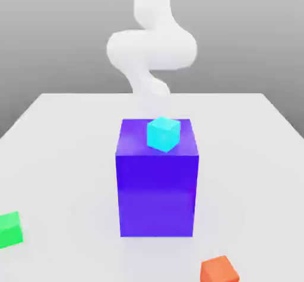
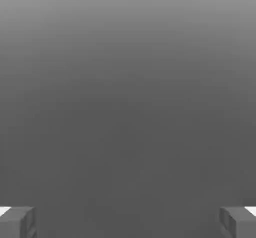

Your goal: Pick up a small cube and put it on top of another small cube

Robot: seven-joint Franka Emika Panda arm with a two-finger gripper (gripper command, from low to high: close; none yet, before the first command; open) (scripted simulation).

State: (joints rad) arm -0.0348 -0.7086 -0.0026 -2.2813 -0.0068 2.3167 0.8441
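While the gripper stands wide apart with nothing between its fingers, the task looks barely begun — the reach is still to come; the cyan cube sits atop the tall blue block, the green cube and orange cube lie well apart on the table; next, the white arm must descend over one cube — squarely aligned.
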